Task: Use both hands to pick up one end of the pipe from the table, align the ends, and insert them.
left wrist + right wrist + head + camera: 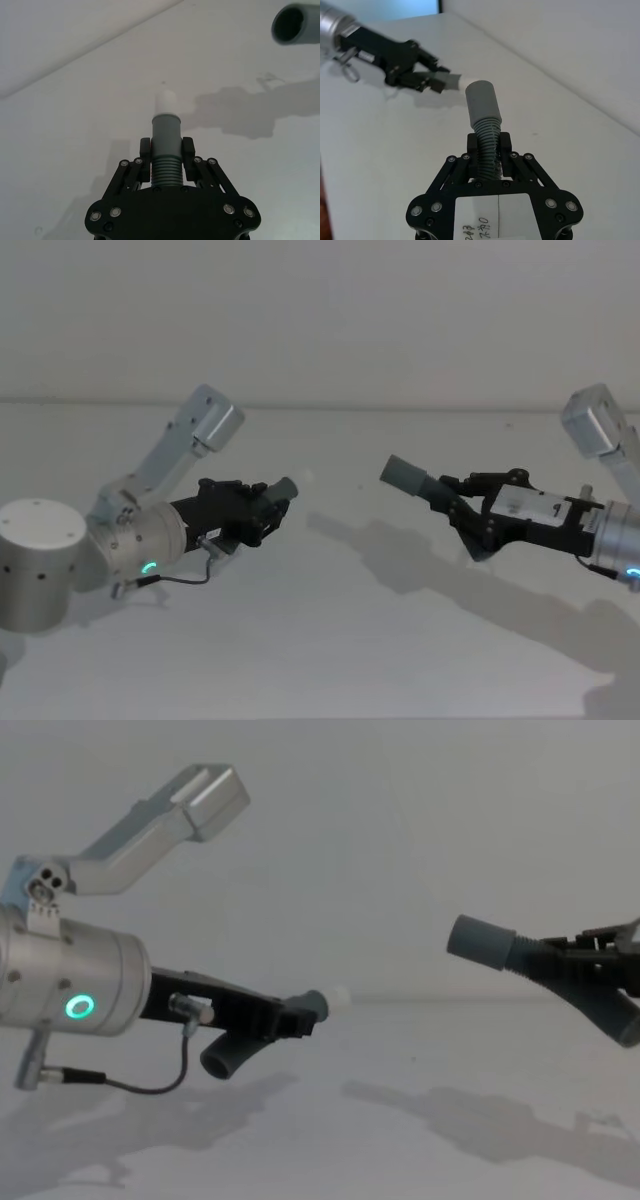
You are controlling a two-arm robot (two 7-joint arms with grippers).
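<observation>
Two black plastic parallel-jaw grippers, both raised above the plain matte white-grey table [330,660], each clamped on one piece of hose. Left gripper [166,150], on its silver cylindrical wrist with a green ring light, closed narrowly on the ribbed section of a short curved dark grey ribbed hose piece [165,165]; both fingers [145,152] pressed against the ribs from either side, just behind the smooth grey cuff [166,131]. Beyond that cuff, a narrow whitish tip [166,101] standing clear of the fingertips and pointing toward the other arm. From the chest view, the far end of the same piece curving down below the left gripper [290,1017] as an open dark tube mouth. Right gripper [489,147] shut in like manner on the ribbed part of a second dark grey ribbed hose piece [489,145], its fingers [506,147] tight on either side of the corrugations. Ahead of those fingers, a wider plain grey sleeve [481,102], held well forward of the gripper and angled toward the whitish tip. In the head view, left gripper [262,508] and right gripper [450,502] facing each other across a gap, the sleeve [405,477] and the tapered end near but apart, neither touching. Count: two grippers, two hose pieces, two cuffed ends, one per gripper.
</observation>
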